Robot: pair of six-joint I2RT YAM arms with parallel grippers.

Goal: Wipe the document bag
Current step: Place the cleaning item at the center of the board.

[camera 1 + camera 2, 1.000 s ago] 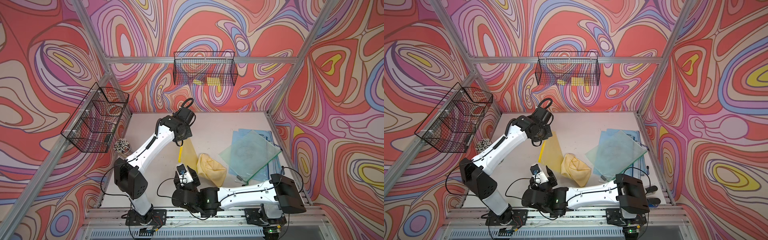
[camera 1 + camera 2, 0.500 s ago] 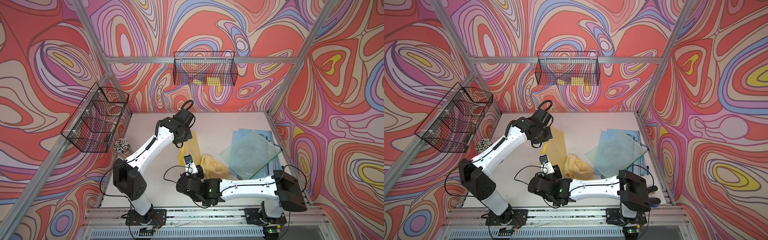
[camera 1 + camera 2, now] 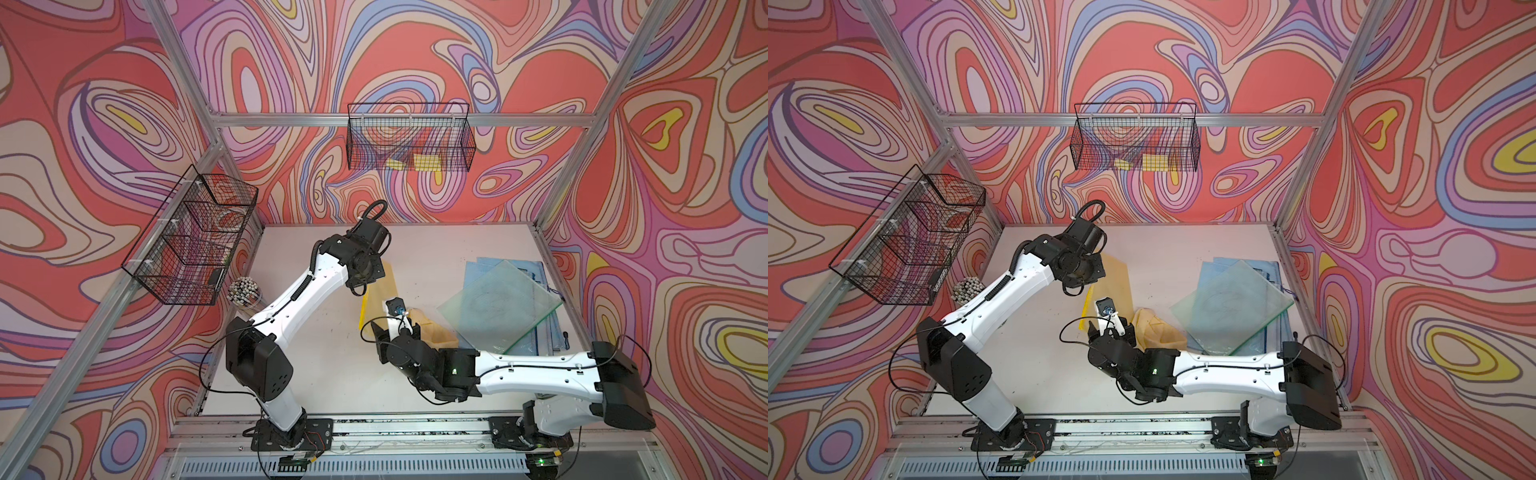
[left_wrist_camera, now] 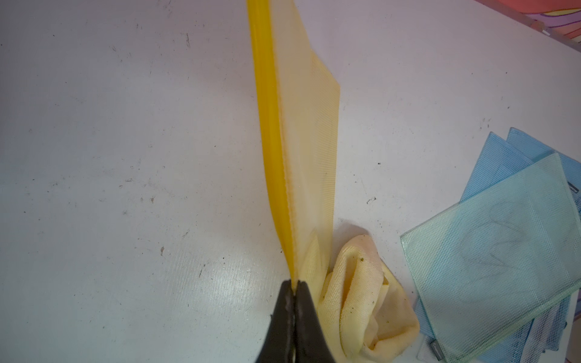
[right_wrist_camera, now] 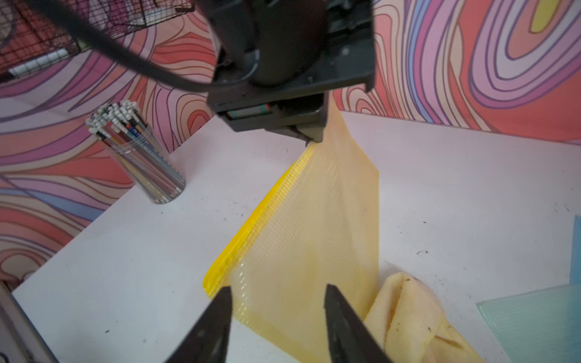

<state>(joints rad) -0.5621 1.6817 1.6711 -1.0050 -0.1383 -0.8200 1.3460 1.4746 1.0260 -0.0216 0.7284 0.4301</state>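
Document bag (image 5: pixel 314 226), yellow mesh, is held up by 1 corner at its zip edge, pinched in the left hand (image 4: pixel 294 287), whose jaws are closed tight on it. Its low end is seen slanting down to the worktop (image 4: pixel 125 157), just beside a crumpled yellow cloth (image 4: pixel 361 298). Right hand (image 5: pixel 277 287) is held with jaws apart near the bag's low edge, nothing gripped. 1 stack of blue and green bags (image 3: pixel 503 307) is laid near the cloth.

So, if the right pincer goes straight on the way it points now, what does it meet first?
Most likely the yellow document bag: its sheet fills the view just beyond the open right pincer. Depth is unclear, but nothing shows in between.
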